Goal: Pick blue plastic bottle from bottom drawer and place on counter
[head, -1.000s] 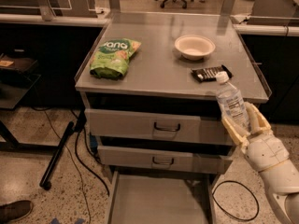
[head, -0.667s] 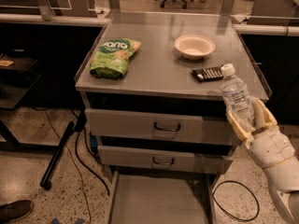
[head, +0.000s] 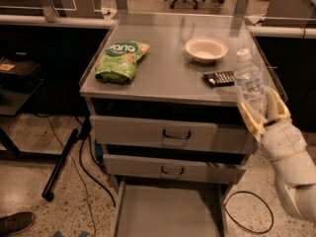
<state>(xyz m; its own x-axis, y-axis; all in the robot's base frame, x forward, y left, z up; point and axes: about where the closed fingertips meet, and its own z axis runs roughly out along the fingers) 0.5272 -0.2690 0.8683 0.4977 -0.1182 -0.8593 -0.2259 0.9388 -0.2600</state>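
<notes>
I have the gripper [head: 260, 106] off the cabinet's front right corner; its tan fingers [head: 276, 105] are clamped around the lower half of the bottle [head: 248, 78]; the bottle stands upright, cap up, lifted level with the counter [head: 163, 75] at its right front edge; whether it is over the surface or just beside it I cannot tell; the bottom drawer [head: 168, 214] is pulled open below; on the counter sit a green bag [head: 121, 60], a bowl [head: 206, 49] and a dark bar [head: 218, 78] just left of the bottle.

High view down onto counter [head: 163, 68]; gripper [head: 260, 110] lower right.
</notes>
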